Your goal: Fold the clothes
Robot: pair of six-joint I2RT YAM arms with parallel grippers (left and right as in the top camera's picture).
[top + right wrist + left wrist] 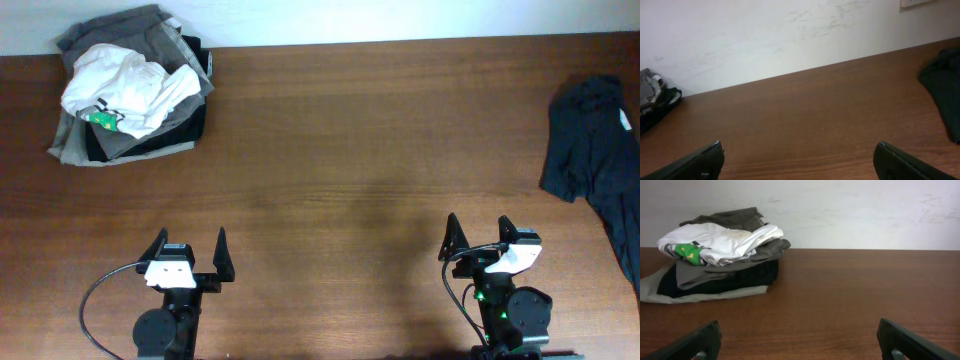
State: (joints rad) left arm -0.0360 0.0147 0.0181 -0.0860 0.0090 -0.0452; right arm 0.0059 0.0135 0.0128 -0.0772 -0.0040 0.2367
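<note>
Both the left gripper (190,247) and right gripper (478,234) waited at lower frame, fingers spread and empty, while the crumpled T-shirt (590,140) lay at far right, probably best dragged to centre and smoothed flat before folding.

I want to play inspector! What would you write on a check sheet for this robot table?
Surface: brown wooden table, bare in the middle.
Job's things: dark T-shirt, crumpled at the far right edge, not folded yet.
Clutter: pile of clothes in the far left corner, white garment on top.
Grippers: left gripper and right gripper at the near edge, jaws open, holding nothing.
Cables: black cable looping beside the left arm.
Surroundings: white wall behind the table.
</note>
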